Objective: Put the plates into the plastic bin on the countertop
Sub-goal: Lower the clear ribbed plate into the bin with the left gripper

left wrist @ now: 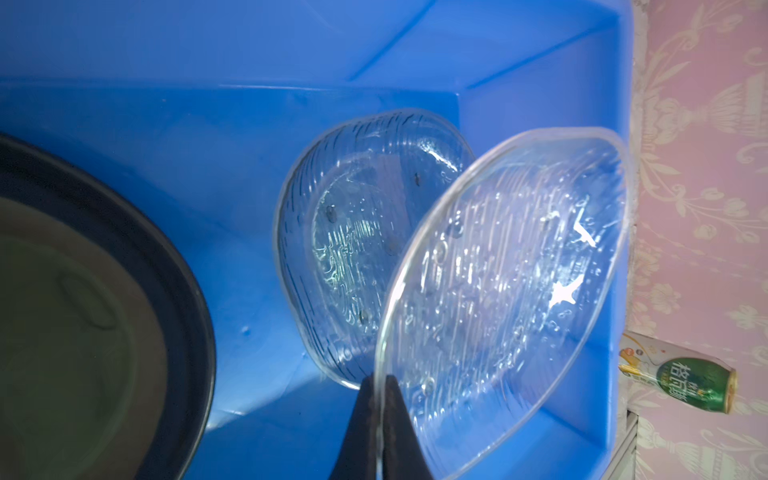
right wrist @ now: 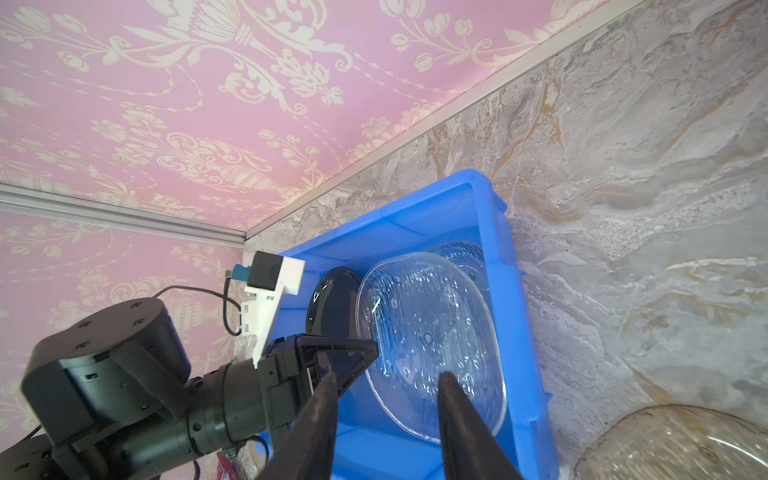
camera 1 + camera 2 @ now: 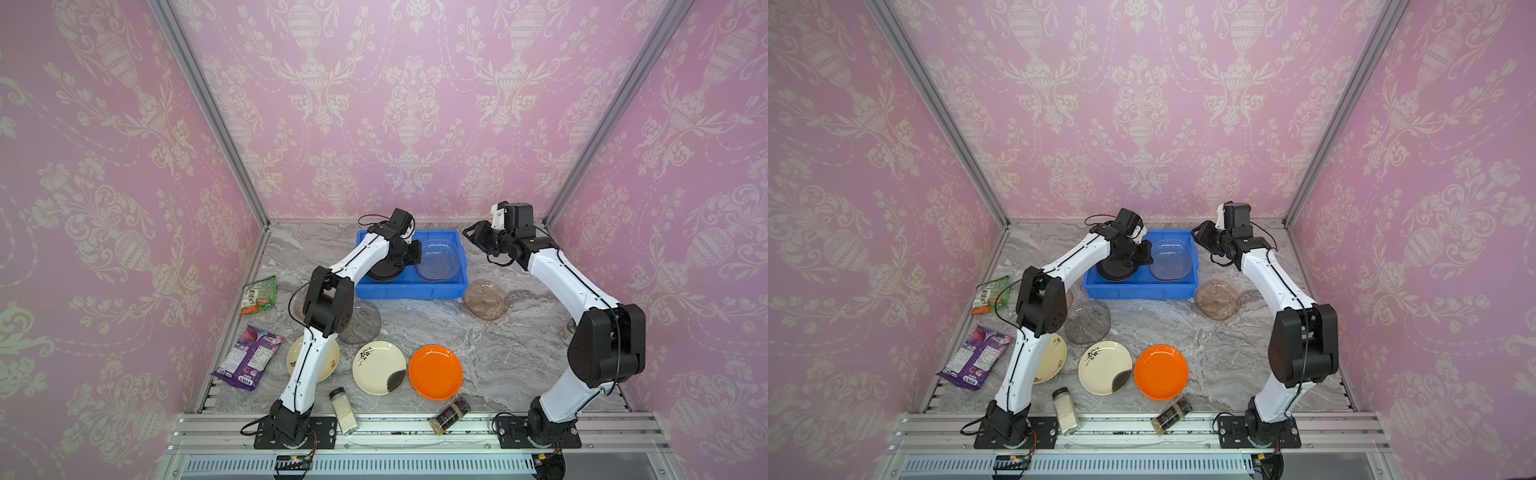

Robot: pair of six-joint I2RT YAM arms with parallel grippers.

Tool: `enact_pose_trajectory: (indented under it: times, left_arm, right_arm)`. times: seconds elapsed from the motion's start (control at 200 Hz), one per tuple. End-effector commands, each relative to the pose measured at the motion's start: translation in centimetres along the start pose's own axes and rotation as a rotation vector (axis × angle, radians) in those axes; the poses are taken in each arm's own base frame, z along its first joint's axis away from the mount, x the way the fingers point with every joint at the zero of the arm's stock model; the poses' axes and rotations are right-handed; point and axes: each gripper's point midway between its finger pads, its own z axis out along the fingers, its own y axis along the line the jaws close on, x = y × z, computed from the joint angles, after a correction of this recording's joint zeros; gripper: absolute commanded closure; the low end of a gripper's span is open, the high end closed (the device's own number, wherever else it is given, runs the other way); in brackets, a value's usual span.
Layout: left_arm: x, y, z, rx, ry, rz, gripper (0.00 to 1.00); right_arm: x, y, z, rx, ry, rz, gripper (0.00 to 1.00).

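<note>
We find the left gripper (image 1: 378,384) clenched on the rim of a clear plate (image 1: 498,299), holding it tilted over the right half of the bin (image 3: 409,293). A second clear plate (image 1: 345,249) lies on the bin floor beneath it. A black plate (image 3: 384,274) occupies the left half. The right gripper (image 2: 388,376) hangs by the bin's far right corner, fingers parted, grasping nothing.

Outside the bin:
- A pink plate (image 3: 485,299) sits just beside the near right corner.
- A grey plate (image 3: 361,324) lies in front of the bin, partly under the left arm's elbow.
- A cream plate (image 3: 1055,359) is half hidden by the same arm.
- A second cream plate (image 3: 379,367) and an orange plate (image 3: 435,372) sit side by side nearer the front.
- A white jar (image 3: 344,411) and a dark jar (image 3: 450,414) are at the front edge.
- A green packet (image 3: 259,295) and a purple packet (image 3: 249,361) lie along the left side.
- A green can (image 1: 681,378) stands at the right edge, mostly behind the right arm in both top views.

The countertop (image 3: 457,332) is grey-and-white veined, marble-look. Pink wallpaper (image 3: 374,104) with cream urn motifs covers three walls, joined by aluminium corner posts. Both arm bases are bolted to an aluminium rail (image 3: 415,428) along the front.
</note>
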Motion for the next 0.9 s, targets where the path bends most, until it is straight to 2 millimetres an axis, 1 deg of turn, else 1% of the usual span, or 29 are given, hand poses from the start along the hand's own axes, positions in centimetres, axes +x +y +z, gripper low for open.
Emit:
enact_pose_trajectory:
  times: [0.0, 0.04, 0.14, 0.275, 0.36, 0.59, 0.61, 0.665, 0.726, 0.806, 0.866, 0.896]
  left_arm:
    - [-0.2, 1.3, 0.0, -0.085, 0.015, -0.002, 1.00]
    - [-0.2, 1.7, 0.4, -0.104, 0.024, -0.008, 1.00]
    - [-0.3, 1.9, 0.9, -0.115, 0.041, -0.016, 1.00]
    - [-0.5, 1.8, 1.6, -0.095, 0.049, -0.032, 1.00]
    - [-0.4, 2.2, 2.1, -0.088, 0.060, -0.063, 1.00]
    - [-0.8, 2.6, 2.6, -0.075, 0.054, -0.099, 0.99]
    - [-0.8, 2.5, 2.6, -0.071, 0.055, -0.100, 0.98]
    - [-0.8, 2.4, 2.7, -0.061, 0.055, -0.107, 0.88]
    - [-1.0, 2.2, 2.6, -0.047, 0.052, -0.107, 0.82]
    - [-1.4, 1.9, 2.3, -0.039, 0.042, -0.103, 0.71]
    - [-1.8, 1.5, 1.8, -0.028, 0.033, -0.099, 0.58]
    - [-1.9, 1.3, 1.6, -0.027, 0.027, -0.093, 0.54]
  right_arm:
    - [-0.4, 0.8, -0.6, -0.039, -0.001, 0.023, 0.59]
    - [-0.5, 0.8, -0.5, -0.045, 0.000, 0.027, 0.59]
    - [-0.7, 0.8, -0.4, -0.050, 0.007, 0.032, 0.60]
    - [-1.1, 1.0, -0.4, -0.056, 0.006, 0.036, 0.60]
    - [-1.3, 0.9, -0.4, -0.057, 0.004, 0.040, 0.60]
    - [-1.5, 1.1, -0.5, -0.063, -0.002, 0.047, 0.60]
    - [-1.5, 1.1, -0.5, -0.064, -0.001, 0.046, 0.60]
    - [-1.6, 1.2, -0.6, -0.066, -0.003, 0.047, 0.60]
    - [-1.7, 1.3, -0.7, -0.068, -0.005, 0.049, 0.60]
    - [-1.7, 1.6, -0.7, -0.075, -0.005, 0.051, 0.60]
    - [-1.8, 1.7, -0.8, -0.078, -0.006, 0.052, 0.60]
    - [-1.9, 1.8, -0.8, -0.079, -0.006, 0.052, 0.60]
